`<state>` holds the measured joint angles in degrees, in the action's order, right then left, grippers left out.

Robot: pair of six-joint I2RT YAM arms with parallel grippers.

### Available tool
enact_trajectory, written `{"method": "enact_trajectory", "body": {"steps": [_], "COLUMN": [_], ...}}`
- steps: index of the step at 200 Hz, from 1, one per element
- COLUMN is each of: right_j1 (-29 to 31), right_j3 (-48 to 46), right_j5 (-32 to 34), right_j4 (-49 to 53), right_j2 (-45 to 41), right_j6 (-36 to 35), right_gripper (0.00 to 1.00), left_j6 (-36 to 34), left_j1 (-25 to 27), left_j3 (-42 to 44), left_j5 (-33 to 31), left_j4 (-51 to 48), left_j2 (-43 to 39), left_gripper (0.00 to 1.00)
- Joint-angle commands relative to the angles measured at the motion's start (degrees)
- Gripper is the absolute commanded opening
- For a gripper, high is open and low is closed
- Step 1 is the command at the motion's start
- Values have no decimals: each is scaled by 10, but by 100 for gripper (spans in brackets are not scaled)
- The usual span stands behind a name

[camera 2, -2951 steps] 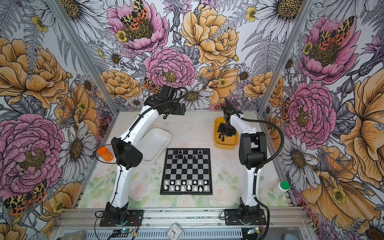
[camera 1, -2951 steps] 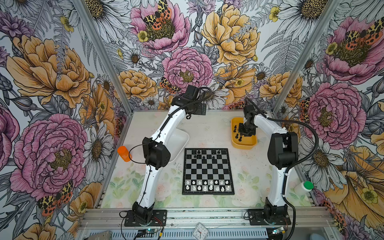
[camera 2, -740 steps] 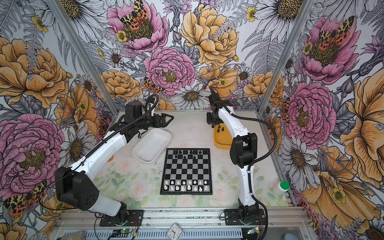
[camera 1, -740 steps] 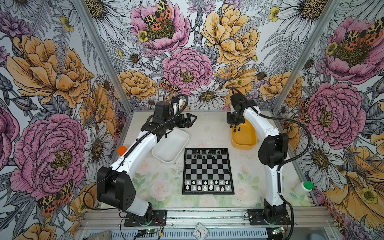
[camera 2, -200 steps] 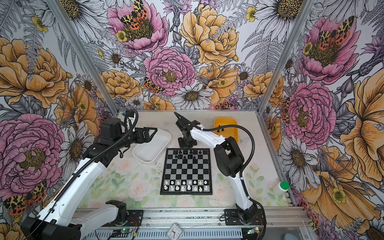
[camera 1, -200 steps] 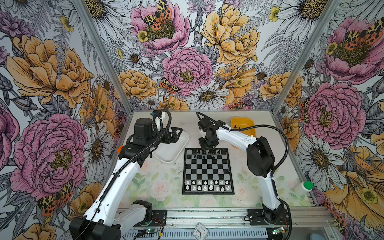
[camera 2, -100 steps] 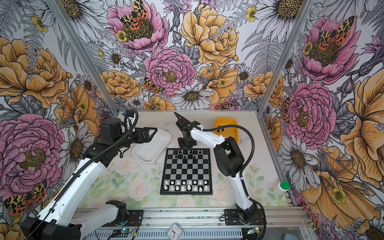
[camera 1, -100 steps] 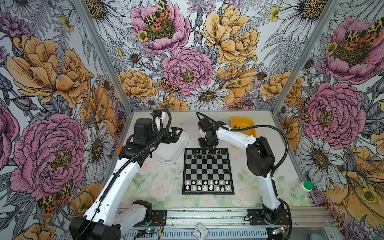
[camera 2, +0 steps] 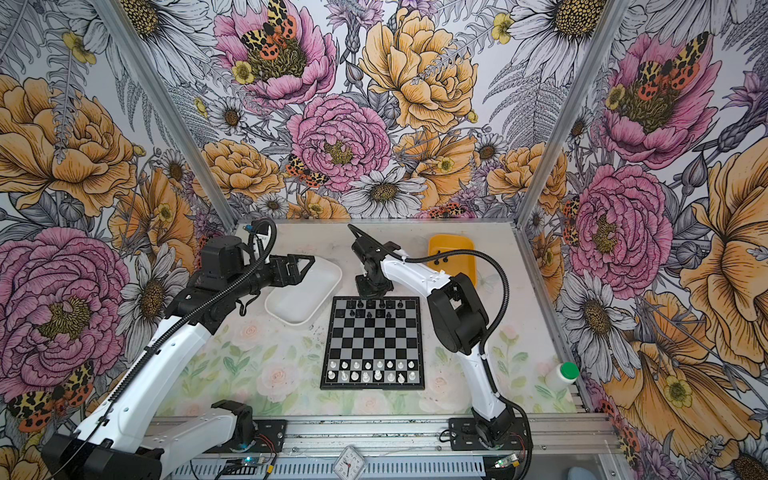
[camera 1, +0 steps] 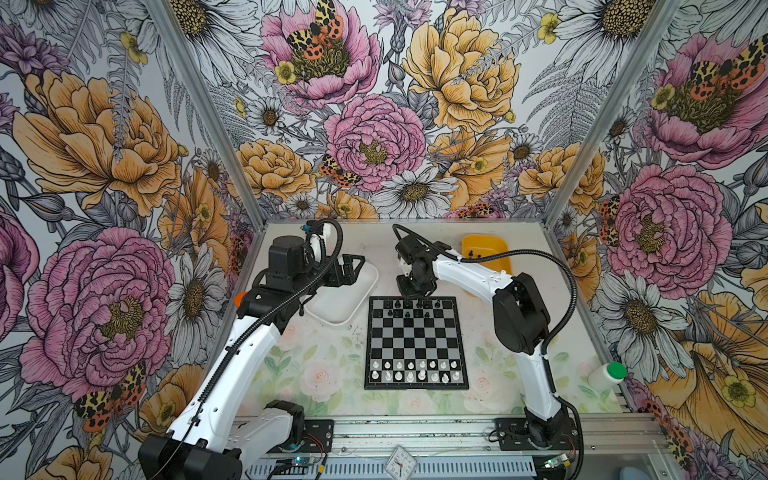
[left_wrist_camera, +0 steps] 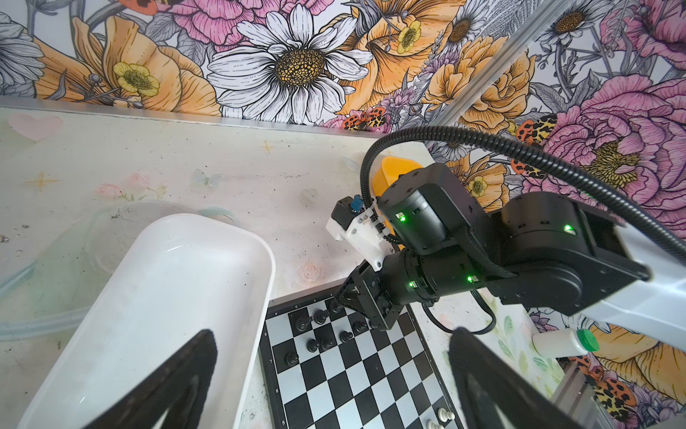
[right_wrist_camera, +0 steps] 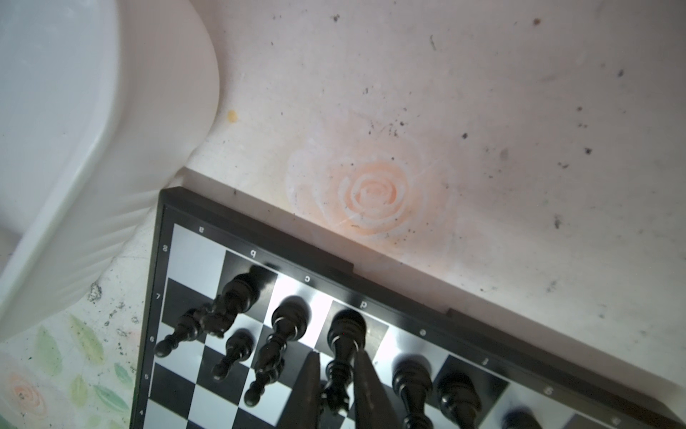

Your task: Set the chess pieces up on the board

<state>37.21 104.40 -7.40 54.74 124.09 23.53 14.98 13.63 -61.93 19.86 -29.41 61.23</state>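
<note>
Above the white tub (camera 1: 332, 318) left of the board (camera 1: 415, 345), the left end effector (camera 1: 359, 269) hangs wide open. Farther right, the right end effector (camera 1: 415, 291) covers part of the far rank in both top views; its wrist view shows fingers (right_wrist_camera: 367, 397) flanking an upright black piece (right_wrist_camera: 343, 330), gripped or released I cannot tell. Beyond lies the yellow tub (camera 1: 484, 249)

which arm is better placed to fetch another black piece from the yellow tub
Probably right. The right fingers flank a black piece on the far row of the board, and the yellow tub holding spare black pieces sits on that arm's side. The left fingers hang open over the white tub, farther away.
</note>
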Motion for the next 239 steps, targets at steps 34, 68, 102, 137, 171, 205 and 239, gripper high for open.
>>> {"method": "enact_trajectory", "body": {"steps": [34, 68, 102, 137, 171, 205, 239], "right_j1": [4, 2, -9, -44, -124, -210, -275], "right_j3": [7, 32, 71, 133, 222, 253, 252], "right_j5": [2, 5, 5, 20, 56, 76, 89], "right_j4": [-8, -6, -5, -1, 39, 54, 55], "right_j2": [-8, -16, -30, -51, -40, -23, 8], "right_j6": [1, -7, -10, -25, -25, -23, -22], "right_gripper": [24, 31, 40, 48, 47, 42, 38], "left_j6": [-3, -6, -12, -21, -22, -19, 0], "left_j1": [-1, -1, -1, 0, 16, 75, 131], "left_j3": [-17, -22, -29, -58, -114, -195, -331], "left_j5": [-11, -15, -21, -29, -28, -39, -23], "left_j4": [-6, -5, 2, 13, 35, 74, 81], "left_j2": [-10, -9, -6, 15, 81, 196, 347], "left_gripper": [99, 99, 99, 99, 99, 99, 99]}}
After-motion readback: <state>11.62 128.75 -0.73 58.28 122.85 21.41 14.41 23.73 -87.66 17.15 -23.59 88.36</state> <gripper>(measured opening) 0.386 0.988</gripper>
